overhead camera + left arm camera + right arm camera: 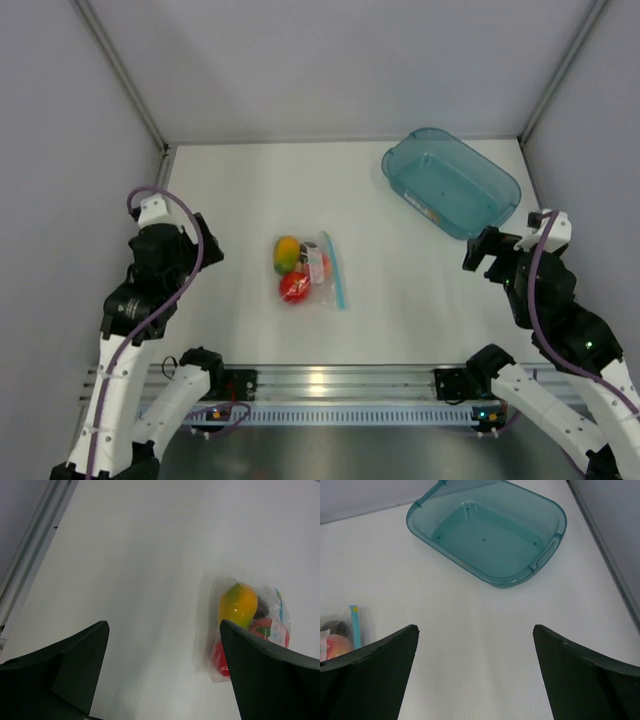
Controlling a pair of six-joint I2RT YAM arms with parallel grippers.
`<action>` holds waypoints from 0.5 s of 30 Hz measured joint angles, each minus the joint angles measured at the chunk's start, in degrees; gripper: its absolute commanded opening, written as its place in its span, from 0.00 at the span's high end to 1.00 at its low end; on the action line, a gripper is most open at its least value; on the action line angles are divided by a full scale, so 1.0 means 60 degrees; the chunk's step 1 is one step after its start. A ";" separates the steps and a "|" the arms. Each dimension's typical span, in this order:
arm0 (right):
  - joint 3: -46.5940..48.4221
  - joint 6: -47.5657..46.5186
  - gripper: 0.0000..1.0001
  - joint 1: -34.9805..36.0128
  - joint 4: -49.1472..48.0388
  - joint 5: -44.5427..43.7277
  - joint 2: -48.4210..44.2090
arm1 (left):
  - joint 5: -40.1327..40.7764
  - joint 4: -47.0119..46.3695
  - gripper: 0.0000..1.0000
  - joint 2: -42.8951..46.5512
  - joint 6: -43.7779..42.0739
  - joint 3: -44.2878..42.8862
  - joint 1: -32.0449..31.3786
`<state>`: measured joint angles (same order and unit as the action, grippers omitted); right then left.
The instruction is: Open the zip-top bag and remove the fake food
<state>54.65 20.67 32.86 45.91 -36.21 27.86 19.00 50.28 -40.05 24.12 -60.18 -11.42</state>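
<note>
The zip-top bag (308,270) lies flat in the middle of the white table, its teal zip strip (336,270) along its right edge. Inside it are the fake food pieces: a yellow-orange mango (287,253), a red ball (294,288), a pinkish peach (318,265) and a small dark piece. The bag also shows in the left wrist view (250,630) and at the left edge of the right wrist view (340,637). My left gripper (205,240) is open and empty, left of the bag. My right gripper (478,250) is open and empty, right of it.
A teal translucent tub (450,182) stands empty at the back right, also in the right wrist view (490,535). Grey walls close the table at the back and both sides. A metal rail (330,382) runs along the near edge.
</note>
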 measured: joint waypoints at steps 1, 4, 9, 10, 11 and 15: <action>-0.0047 0.0000 0.01 0.0000 -0.0047 0.0007 -0.0011 | -0.0015 0.0004 0.02 -0.0040 0.0000 -0.0004 0.0000; -0.0182 -0.0004 0.00 0.0000 -0.0073 0.0033 -0.0015 | -0.0066 0.0007 0.01 -0.0262 0.0004 -0.0018 0.0000; -0.0244 0.0011 0.01 0.0000 -0.0095 0.0193 0.0127 | -0.0259 0.0051 0.01 -0.1264 0.0044 -0.0350 0.0000; -0.0291 0.0033 0.01 0.0000 -0.0146 0.0259 0.0186 | -0.0299 0.0055 0.01 -0.1548 0.0084 -0.0423 0.0000; -0.0342 0.0073 0.01 0.0000 -0.0157 0.0317 0.0240 | -0.0350 0.0047 0.01 -0.1825 0.0131 -0.0470 -0.0004; -0.0601 0.0178 0.00 0.0004 -0.0226 0.0554 0.0444 | -0.0164 0.0062 0.01 -0.2838 0.0346 -0.0506 -0.0328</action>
<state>51.05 21.74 32.88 44.56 -32.88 30.52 18.02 50.65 -57.08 26.20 -63.22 -13.39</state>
